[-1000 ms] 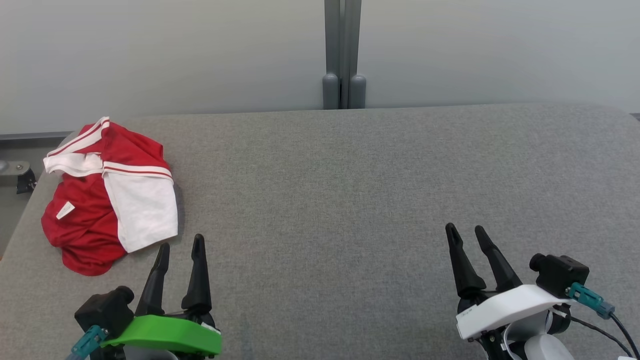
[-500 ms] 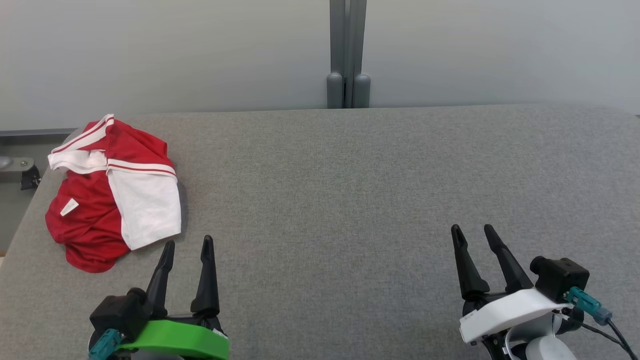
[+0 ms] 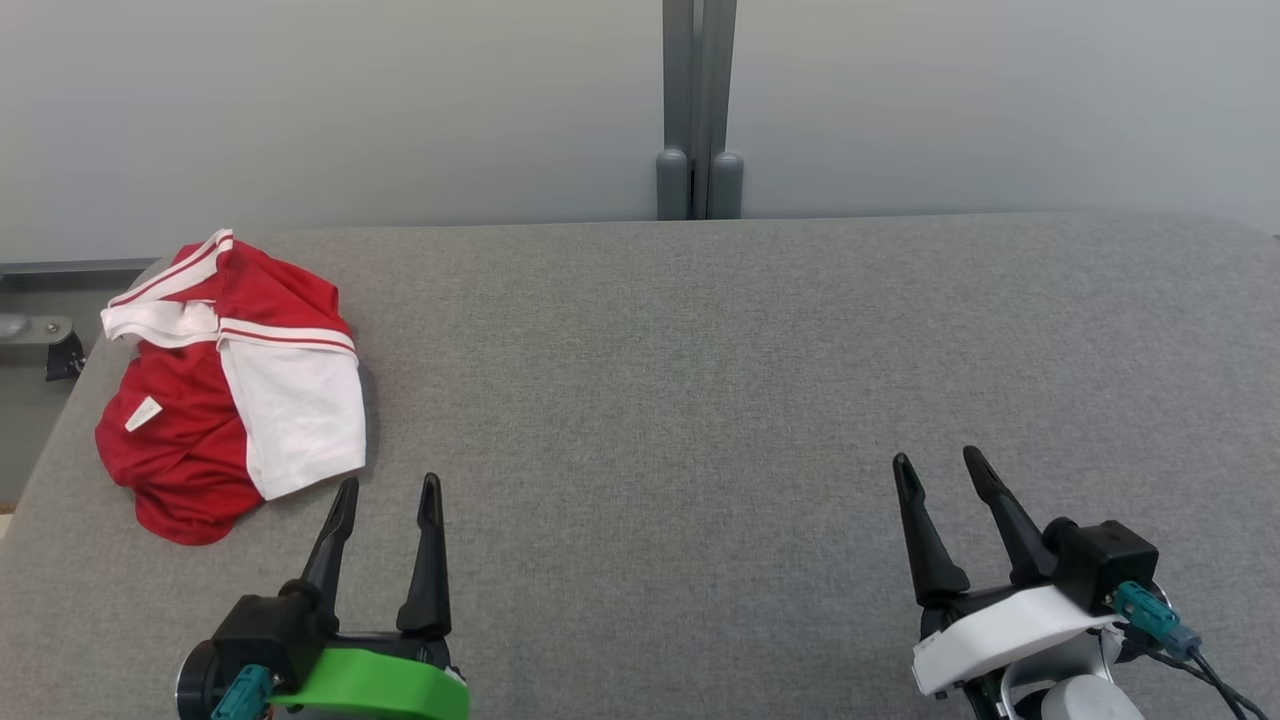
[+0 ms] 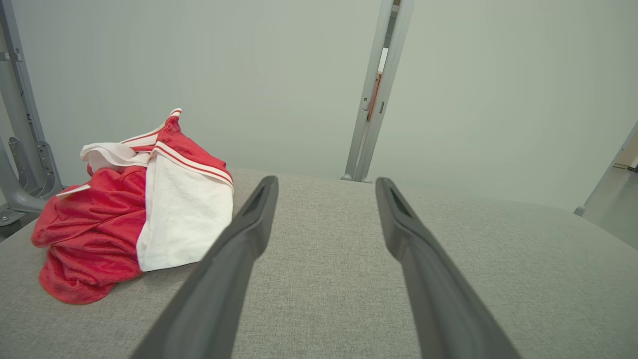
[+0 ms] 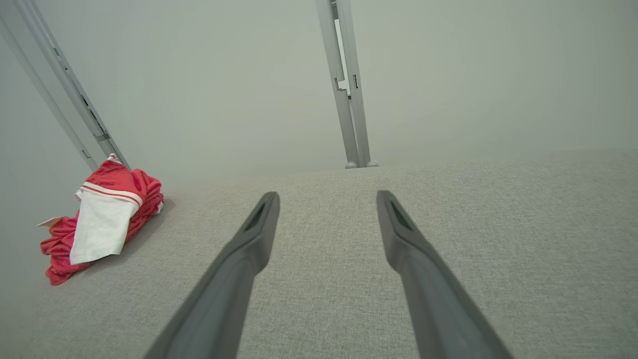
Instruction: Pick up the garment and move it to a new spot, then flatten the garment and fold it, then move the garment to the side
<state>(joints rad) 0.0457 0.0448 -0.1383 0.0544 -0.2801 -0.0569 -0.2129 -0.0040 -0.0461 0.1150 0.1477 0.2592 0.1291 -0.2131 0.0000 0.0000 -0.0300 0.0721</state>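
The garment (image 3: 190,440), a red jersey with a white sleeve, striped trim and a small white tag, lies crumpled at the left end of the grey table (image 3: 700,380). The same garment (image 4: 99,234) sits left of the fingers in the left wrist view, and the garment (image 5: 99,224) is small at far left in the right wrist view. My left gripper (image 3: 388,487) is open, empty, just right of and nearer than the garment, not touching it. My right gripper (image 3: 938,460) is open and empty at the lower right. Lettering and number are hidden.
A pale wall with a grey vertical post (image 3: 698,110) stands behind the table. Metal frame parts (image 3: 40,340) show past the table's left edge. Bare grey fabric spans the space between the two grippers.
The head camera has shifted slightly. My left gripper has moved a little right, away from the garment. The right gripper barely moved. The garment lies as before.
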